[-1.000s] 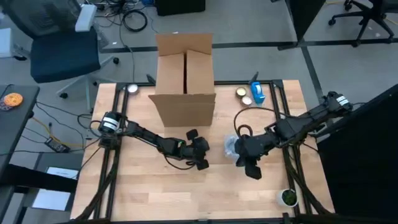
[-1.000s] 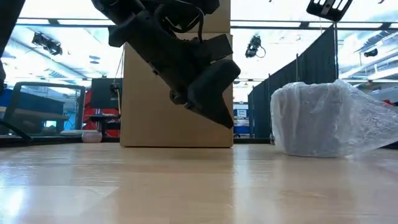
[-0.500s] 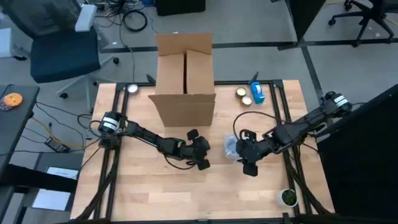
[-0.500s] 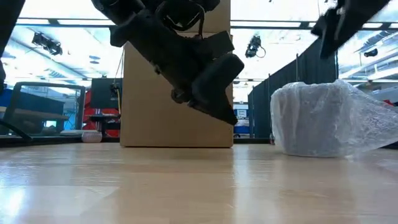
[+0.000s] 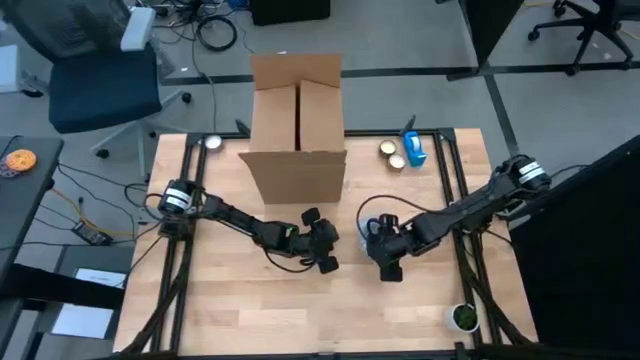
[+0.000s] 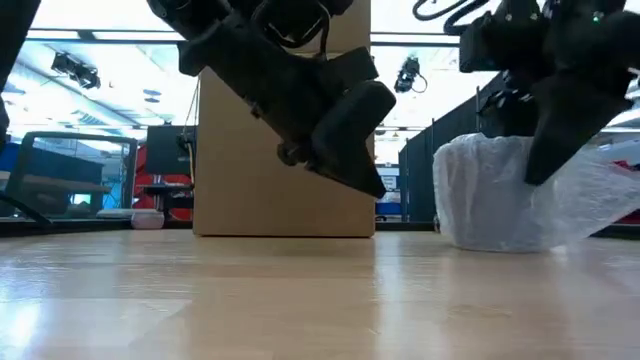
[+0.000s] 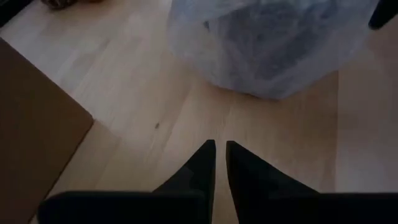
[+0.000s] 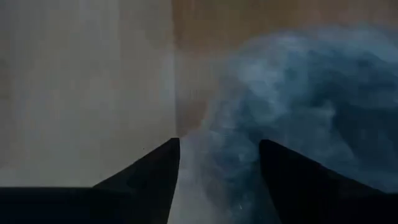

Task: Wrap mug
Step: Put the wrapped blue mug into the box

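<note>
Table [image 5: 230, 310] of pale wood carries everything, and the two arms meet near its middle. Well behind both grippers, at the table's far edge, stands the cardboard box [image 5: 297, 125], the largest thing on the surface; in the low view the left arm hides part of its front face. The mug [image 6: 490, 195] comes next in size. It sits in a loose wrap of clear bubble plastic, just to the right of the left gripper [image 5: 322, 245] and directly under the right gripper [image 5: 385, 252]. Through the plastic only a dim bluish shape shows, so its handle and rim cannot be made out, and from above the right arm covers most of the bundle. In the low view the right gripper crosses in front of the wrap's upper right part.

The right gripper's fingers [image 8: 149, 174] stand spread apart, with the wrapped mug filling the gap between them and beyond; whether either finger touches the plastic cannot be told. The left gripper hangs tilted above the bare wood, its two fingers [image 7: 199, 171] brought together with only a thin slit between them, holding nothing, with the bundle just ahead of their tips.

Far behind the right gripper, near the back right corner, lie a small blue object [image 5: 413, 150] and two little round things [image 5: 391, 153], too small to identify.
</note>
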Robot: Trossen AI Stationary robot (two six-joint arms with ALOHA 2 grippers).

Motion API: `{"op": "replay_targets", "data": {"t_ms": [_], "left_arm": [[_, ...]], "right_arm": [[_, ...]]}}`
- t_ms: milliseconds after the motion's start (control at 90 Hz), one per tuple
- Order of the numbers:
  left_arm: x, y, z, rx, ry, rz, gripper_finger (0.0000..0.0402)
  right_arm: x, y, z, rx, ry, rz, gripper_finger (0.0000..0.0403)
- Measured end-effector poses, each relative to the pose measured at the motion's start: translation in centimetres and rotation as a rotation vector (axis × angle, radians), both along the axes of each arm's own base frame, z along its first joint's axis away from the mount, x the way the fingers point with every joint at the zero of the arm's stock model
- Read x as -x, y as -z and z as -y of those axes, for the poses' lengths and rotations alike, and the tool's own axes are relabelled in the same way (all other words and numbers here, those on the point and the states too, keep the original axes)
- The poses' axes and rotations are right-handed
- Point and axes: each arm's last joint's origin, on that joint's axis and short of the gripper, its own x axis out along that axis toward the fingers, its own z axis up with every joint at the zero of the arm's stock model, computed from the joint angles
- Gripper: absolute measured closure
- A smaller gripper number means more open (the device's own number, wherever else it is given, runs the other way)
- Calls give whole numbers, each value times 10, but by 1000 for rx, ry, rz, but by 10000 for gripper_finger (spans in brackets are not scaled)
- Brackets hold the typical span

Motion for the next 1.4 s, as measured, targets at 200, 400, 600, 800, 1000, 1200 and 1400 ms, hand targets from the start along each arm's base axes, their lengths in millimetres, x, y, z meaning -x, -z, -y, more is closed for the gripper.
{"op": "replay_targets", "data": {"t_ms": [200, 400, 600, 800, 1000, 1200, 1400], "left_arm": [[0, 0, 0, 0, 0, -1, 376], [0, 0, 0, -1, 0, -3, 376], [0, 0, 0, -1, 1, -3, 376], [0, 0, 0, -1, 1, -3, 376], [6, 10, -1, 4, 1, 18, 376], [14, 22, -4, 9, -2, 44, 376], [14, 22, -5, 14, -2, 99, 376]], "right_arm": [[-4, 9, 4, 53, -43, -35, 228], [-6, 10, 11, 55, -21, -40, 313], [-12, 1, 11, 41, -9, -39, 386], [-29, -51, 2, 116, -52, 21, 395], [-33, -145, -17, 206, -120, 166, 396], [-29, -242, -34, 310, -226, 550, 397], [-40, -298, -18, 426, -212, 862, 397]]}}
